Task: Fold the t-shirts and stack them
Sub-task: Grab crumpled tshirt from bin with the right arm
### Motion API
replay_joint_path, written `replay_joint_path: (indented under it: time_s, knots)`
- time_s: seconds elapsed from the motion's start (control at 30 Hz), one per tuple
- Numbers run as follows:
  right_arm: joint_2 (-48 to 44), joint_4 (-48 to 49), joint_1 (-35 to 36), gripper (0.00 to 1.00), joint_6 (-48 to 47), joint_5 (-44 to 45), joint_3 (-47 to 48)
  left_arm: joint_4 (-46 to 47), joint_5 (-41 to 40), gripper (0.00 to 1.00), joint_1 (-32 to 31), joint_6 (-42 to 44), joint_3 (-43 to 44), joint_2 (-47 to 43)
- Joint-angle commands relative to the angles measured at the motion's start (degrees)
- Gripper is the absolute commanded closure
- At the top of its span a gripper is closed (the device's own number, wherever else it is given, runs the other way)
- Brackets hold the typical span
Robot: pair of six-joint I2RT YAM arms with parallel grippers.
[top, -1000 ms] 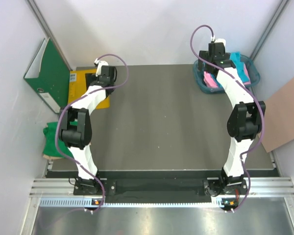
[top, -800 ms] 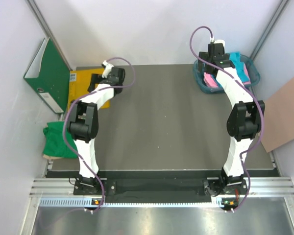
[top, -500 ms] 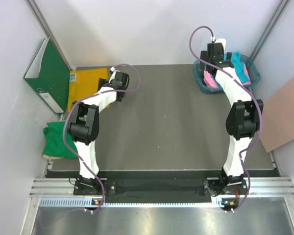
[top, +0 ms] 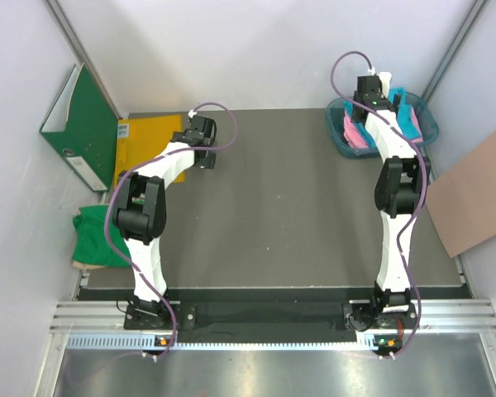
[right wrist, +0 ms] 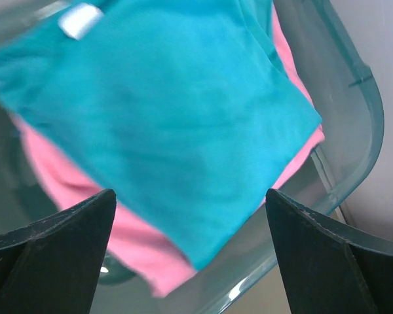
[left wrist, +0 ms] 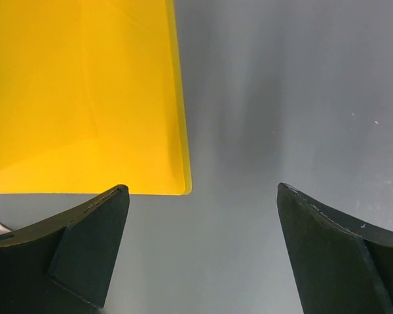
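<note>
A turquoise-blue t-shirt (right wrist: 177, 124) lies folded on a pink t-shirt (right wrist: 72, 190) inside a clear teal bin (top: 426, 132) at the table's far right. My right gripper (right wrist: 190, 261) hangs open and empty just above them; in the top view it (top: 379, 87) is over the bin. A bright green t-shirt (top: 95, 236) lies crumpled at the table's left edge. My left gripper (left wrist: 203, 255) is open and empty above bare table, beside the yellow envelope's corner; in the top view it (top: 205, 136) is at the far left-centre.
A stiff yellow envelope (left wrist: 85, 98) lies at the far left (top: 145, 153), next to an open green binder (top: 78, 128) leaning on the left wall. A brown cardboard sheet (top: 475, 198) lies off the table's right side. The grey table (top: 281, 198) stretches between the arms.
My left gripper has swung right, off the yellow envelope onto the bare table beside it. My right gripper has moved a little right and farther over the bin.
</note>
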Motion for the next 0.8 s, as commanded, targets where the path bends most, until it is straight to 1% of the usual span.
replay_joint_path:
  time_s: [0.0,0.23,0.33,0.37,0.4,0.43,0.47,0.6,0.63,0.67,0.7,0.73,0.77]
  knots:
    - [1.5,-1.6,-3.5,0.05,2.3,-0.9,2.6,-0.6,2.0,0.01,0.1,-0.9,1.4,-3.0]
    - [2.7,-1.7,-3.7,0.07,1.8,-5.5,1.3,-1.3,1.8,0.01,0.1,-0.8,2.2,-2.5]
    - [3.9,-2.9,-3.6,0.13,2.2,-6.7,1.4,-1.4,1.9,0.01,0.1,-0.7,2.6,-2.1]
    - [4.6,-3.1,-3.6,0.19,2.8,-7.1,1.3,-1.5,1.8,0.01,0.1,-0.7,2.7,-2.1]
    - [4.8,-3.6,-3.6,0.22,3.2,-8.3,1.3,-1.5,1.8,0.01,0.1,-0.7,2.8,-2.1]
    - [5.1,-4.4,-5.5,0.25,3.9,-9.0,1.2,-1.5,1.9,0.01,0.1,-0.6,2.8,-2.1]
    - [5.9,-4.9,-5.5,0.31,4.0,-9.9,1.2,-1.4,1.9,0.01,0.1,-0.6,2.8,-2.1]
    - [7.2,-7.2,-6.2,0.41,5.6,-13.7,0.6,-1.5,2.0,0.01,0.1,-0.3,2.7,-2.0]
    - [7.4,-7.3,-6.3,0.44,6.3,-14.2,0.2,-1.5,2.0,0.01,0.1,-0.1,2.7,-2.0]
    - [7.3,-7.3,-6.3,0.59,6.6,-14.7,-0.2,-1.4,2.0,0.01,0.1,0.0,2.7,-2.0]
    - [7.2,-7.2,-6.4,0.65,6.9,-15.2,-1.0,-1.5,2.1,0.01,0.1,0.0,2.7,-2.0]
    - [7.1,-7.2,-6.4,0.88,7.4,-15.5,-1.3,-1.5,2.1,0.01,0.1,0.1,2.8,-2.0]
    - [6.8,-7.2,-6.4,0.99,7.7,-15.2,-1.4,-1.4,2.1,0.01,0.1,0.1,2.8,-2.0]
